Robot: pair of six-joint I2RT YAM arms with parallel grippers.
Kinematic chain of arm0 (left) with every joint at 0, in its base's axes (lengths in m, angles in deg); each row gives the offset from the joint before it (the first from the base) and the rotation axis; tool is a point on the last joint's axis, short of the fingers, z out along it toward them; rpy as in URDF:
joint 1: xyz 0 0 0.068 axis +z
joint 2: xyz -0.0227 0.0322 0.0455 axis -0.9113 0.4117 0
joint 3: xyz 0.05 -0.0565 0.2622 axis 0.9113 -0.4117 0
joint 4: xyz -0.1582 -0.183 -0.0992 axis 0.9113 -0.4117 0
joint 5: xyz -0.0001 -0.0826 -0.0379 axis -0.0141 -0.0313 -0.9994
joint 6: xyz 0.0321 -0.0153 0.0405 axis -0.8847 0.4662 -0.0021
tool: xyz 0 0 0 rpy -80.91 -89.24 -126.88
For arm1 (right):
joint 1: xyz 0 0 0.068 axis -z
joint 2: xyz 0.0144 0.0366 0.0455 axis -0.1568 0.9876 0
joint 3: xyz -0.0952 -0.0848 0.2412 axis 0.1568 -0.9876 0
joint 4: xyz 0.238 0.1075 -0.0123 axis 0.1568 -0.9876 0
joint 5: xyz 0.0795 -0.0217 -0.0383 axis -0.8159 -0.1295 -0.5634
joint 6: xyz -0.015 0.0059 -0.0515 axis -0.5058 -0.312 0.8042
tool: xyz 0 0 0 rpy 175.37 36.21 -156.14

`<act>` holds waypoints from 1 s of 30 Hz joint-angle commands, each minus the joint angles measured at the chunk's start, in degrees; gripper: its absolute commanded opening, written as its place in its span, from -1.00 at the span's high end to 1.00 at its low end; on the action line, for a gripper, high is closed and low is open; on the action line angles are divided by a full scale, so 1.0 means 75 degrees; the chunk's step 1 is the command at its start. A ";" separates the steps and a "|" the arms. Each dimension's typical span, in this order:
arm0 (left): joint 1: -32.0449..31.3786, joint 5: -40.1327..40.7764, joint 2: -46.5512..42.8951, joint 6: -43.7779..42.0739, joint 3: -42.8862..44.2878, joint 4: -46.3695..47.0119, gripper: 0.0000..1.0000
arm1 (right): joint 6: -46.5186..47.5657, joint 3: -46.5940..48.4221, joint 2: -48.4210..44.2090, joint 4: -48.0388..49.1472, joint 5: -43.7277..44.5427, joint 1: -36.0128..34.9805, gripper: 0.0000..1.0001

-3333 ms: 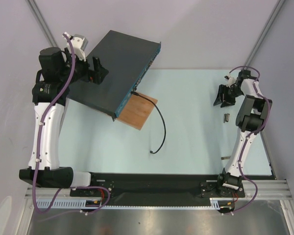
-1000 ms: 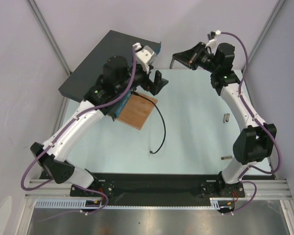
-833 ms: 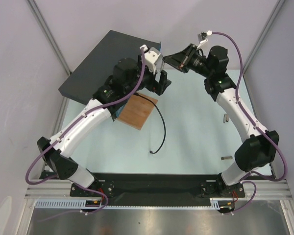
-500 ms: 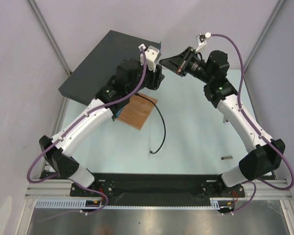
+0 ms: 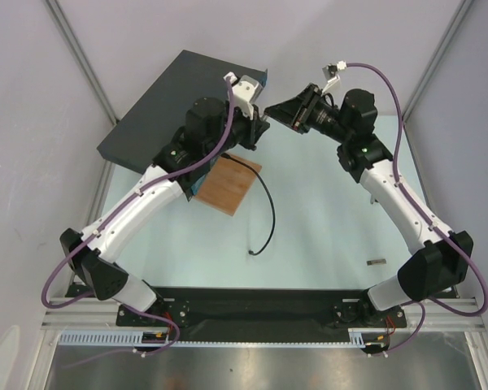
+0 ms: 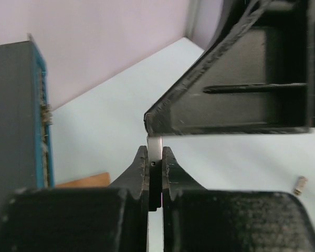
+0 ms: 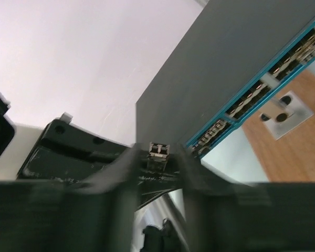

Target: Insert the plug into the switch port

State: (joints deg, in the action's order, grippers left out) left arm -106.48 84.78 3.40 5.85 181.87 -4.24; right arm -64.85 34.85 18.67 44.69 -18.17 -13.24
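The switch (image 5: pixel 175 97) lies at the back left, and its teal port face (image 7: pixel 262 86) shows at the upper right of the right wrist view. The two grippers meet in mid-air just off its right corner. My left gripper (image 6: pixel 155 160) is shut on the plug (image 6: pixel 154 149), a thin silver and black module. In the right wrist view the plug (image 7: pixel 158 151) stands between the blurred, spread fingers of my right gripper (image 7: pixel 158 160), with a gap on either side. From above, the left gripper (image 5: pixel 259 130) and right gripper (image 5: pixel 278 108) hide all but a small silvery bit of the plug.
A brown wooden board (image 5: pixel 228 183) lies in front of the switch, with a black cable (image 5: pixel 268 207) curling from it across the pale table. A small metal part (image 5: pixel 375 262) rests near the right arm's base. Angled frame posts stand at both back corners.
Both arms came together by the switch's corner. The left gripper closed onto the plug that the right gripper carried, and the right gripper's jaws have spread apart.
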 commanded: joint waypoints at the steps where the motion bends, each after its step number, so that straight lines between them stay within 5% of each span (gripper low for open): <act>1: 0.0469 -0.1565 -0.0341 0.0494 0.0145 0.0196 0.99 | 0.0461 -0.0108 -0.0381 0.0280 -0.0629 0.0329 0.06; 2: 0.0772 -0.1898 -0.0376 0.0786 0.0110 0.0138 0.99 | 0.0718 -0.0155 -0.0428 0.0339 -0.0816 0.0471 -0.30; 5: 0.1301 -0.3281 -0.0412 0.1174 0.0109 -0.0224 0.99 | 0.1966 -0.0203 -0.0498 0.0165 -0.1997 0.1103 -0.97; 6: 0.1384 -0.3574 -0.0424 0.1222 0.0132 -0.0342 0.99 | 0.2426 -0.0098 -0.0498 -0.0068 -0.2198 0.1244 -1.00; 11: 0.1561 -0.5353 -0.0505 0.1187 0.0285 -0.1478 0.99 | 0.5426 0.0172 -0.0861 -0.2564 -0.2057 0.1748 -0.99; 13: 0.1561 -0.5871 -0.0506 0.1234 0.0203 -0.2088 0.99 | 0.7696 0.0428 -0.1119 -0.3730 -0.2782 0.1808 -0.99; 15: 0.1561 -0.6481 -0.0459 0.1293 0.0145 -0.2579 0.99 | 0.9951 0.0663 -0.1294 -0.4695 -0.3161 0.1587 -0.99; 19: 0.1561 -0.7267 -0.0633 0.1316 -0.0414 -0.3204 0.99 | 1.2501 0.0642 -0.2030 -0.6034 -0.2296 0.0638 -0.92; 30: 0.1127 -0.7619 -0.1291 0.1644 -0.1812 -0.3226 0.99 | 1.6434 -0.0261 -0.2866 -0.7078 -0.0034 -0.2315 -0.19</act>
State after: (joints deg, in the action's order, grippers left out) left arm -97.56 31.52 -3.63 16.38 169.10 -29.14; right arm 46.40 34.50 -3.45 -4.97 -25.21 -26.97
